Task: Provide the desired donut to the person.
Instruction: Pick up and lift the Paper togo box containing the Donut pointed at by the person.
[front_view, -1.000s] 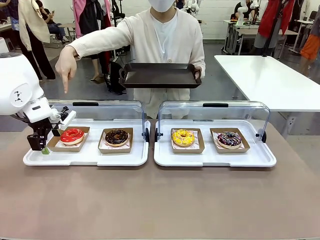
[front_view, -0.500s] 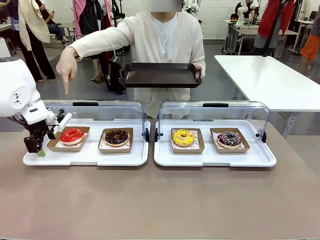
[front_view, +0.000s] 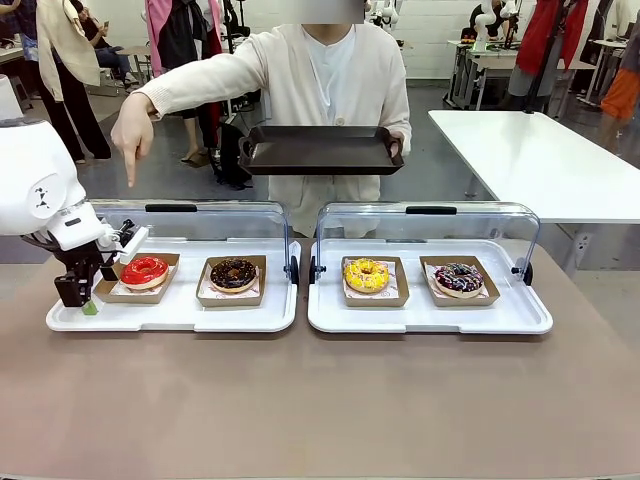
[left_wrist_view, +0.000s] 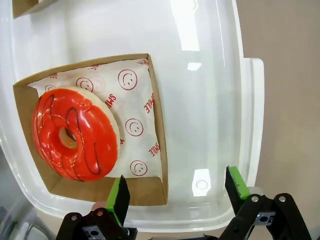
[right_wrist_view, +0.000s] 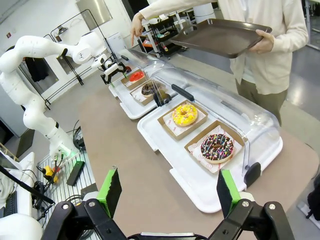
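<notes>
The person (front_view: 330, 80) in a cream cardigan points a hand (front_view: 131, 135) down over the red-glazed donut (front_view: 144, 270) and holds a dark tray (front_view: 320, 150) in the other hand. The red donut (left_wrist_view: 75, 134) lies on printed paper in a cardboard box (left_wrist_view: 156, 125) at the left end of the left white tray (front_view: 170, 318). My left gripper (front_view: 85, 295) hangs open at the box's outer left end. In its wrist view the left gripper (left_wrist_view: 177, 189) has one green pad over the box edge and the other over the tray rim. My right gripper (right_wrist_view: 168, 192) is open, high above the table's right end.
A chocolate donut (front_view: 233, 273) shares the left tray. A yellow donut (front_view: 366, 274) and a sprinkled donut (front_view: 459, 278) sit boxed on the right white tray (front_view: 430, 320). Clear lids (front_view: 430, 225) stand raised behind both trays. Brown tabletop lies bare in front.
My left gripper drifted slightly left, then back right beside the red donut's box, staying open. The person's pointing hand and tray have held still.
</notes>
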